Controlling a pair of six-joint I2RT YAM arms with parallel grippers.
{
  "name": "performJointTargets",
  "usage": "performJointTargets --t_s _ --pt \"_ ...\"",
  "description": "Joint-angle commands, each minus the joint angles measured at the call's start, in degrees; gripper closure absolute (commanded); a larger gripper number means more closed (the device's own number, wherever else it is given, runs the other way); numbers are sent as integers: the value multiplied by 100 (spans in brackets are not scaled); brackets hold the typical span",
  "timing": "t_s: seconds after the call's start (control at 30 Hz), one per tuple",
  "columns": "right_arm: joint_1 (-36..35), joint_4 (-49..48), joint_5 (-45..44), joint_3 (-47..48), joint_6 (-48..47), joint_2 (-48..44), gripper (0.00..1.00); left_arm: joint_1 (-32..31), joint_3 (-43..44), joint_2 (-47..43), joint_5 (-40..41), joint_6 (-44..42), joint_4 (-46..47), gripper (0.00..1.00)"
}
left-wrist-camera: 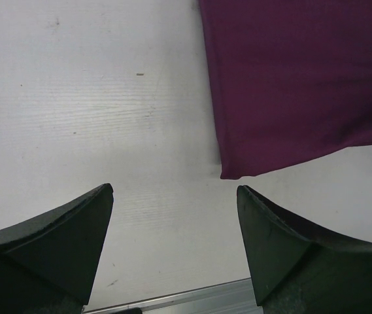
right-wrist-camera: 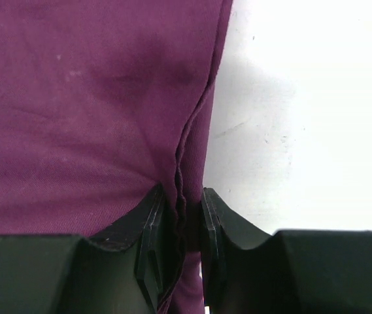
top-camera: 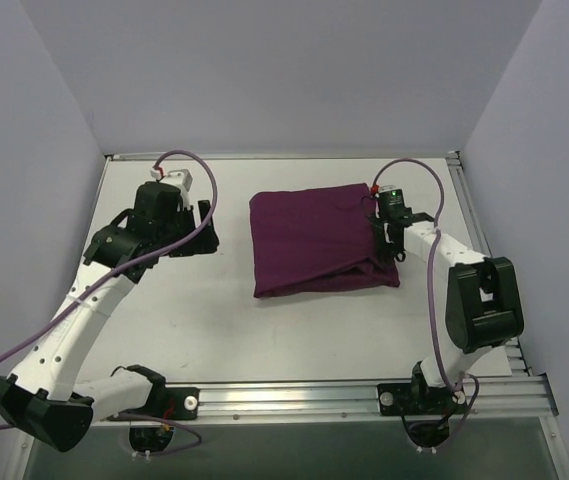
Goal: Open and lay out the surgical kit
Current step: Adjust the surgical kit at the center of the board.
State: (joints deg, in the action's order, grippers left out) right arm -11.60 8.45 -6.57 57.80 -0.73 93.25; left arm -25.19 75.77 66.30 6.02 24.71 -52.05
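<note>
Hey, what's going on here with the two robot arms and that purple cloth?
The right gripper pinches a fold at the right edge of the purple cloth wrap, which lies folded shut on the table. The left gripper hangs open over bare table to the wrap's left, touching nothing. Its contents are hidden.

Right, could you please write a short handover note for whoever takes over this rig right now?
Left gripper: open and empty, over the bare table to the left of the cloth wrap.
Right gripper: shut on a fold at the cloth wrap's right edge.
Done: one fold is pinched; the wrap lies folded as a bundle.
To do: pull the wrap open, spread it flat, then lay out what is inside. No tray or instruments are visible yet.
</note>
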Motion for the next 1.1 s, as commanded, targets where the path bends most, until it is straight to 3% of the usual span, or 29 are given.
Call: performJointTargets --t_s 0.0,0.07,0.3,0.6,0.63,0.73,0.77,0.97,1.07 --pt "-88 384 14 344 107 377 100 14 70 189 -171 -19 169 15" --pt "-132 508 338 477 764 614 100 14 149 434 -206 -36 152 15" --pt "-387 508 525 916 1584 1036 100 58 570 1305 -373 -89 -6 15" --pt "-405 613 271 1646 1621 1722 100 172 1089 1974 -532 -291 -147 16" --pt "-379 693 235 1742 1498 1801 97 172 1081 1974 -549 -309 -147 16" --pt "-378 825 252 1814 1549 1680 56 181 1028 1957 -550 -353 -121 16" --pt "-379 816 340 1770 1619 1600 49 190 1019 1957 -541 -370 -112 16" --pt "-423 992 244 1541 2077 608 17 190 1159 1974 -470 -502 -130 16" --pt "-414 1395 103 1716 2060 273 16 164 1160 1931 -505 -529 -112 17"
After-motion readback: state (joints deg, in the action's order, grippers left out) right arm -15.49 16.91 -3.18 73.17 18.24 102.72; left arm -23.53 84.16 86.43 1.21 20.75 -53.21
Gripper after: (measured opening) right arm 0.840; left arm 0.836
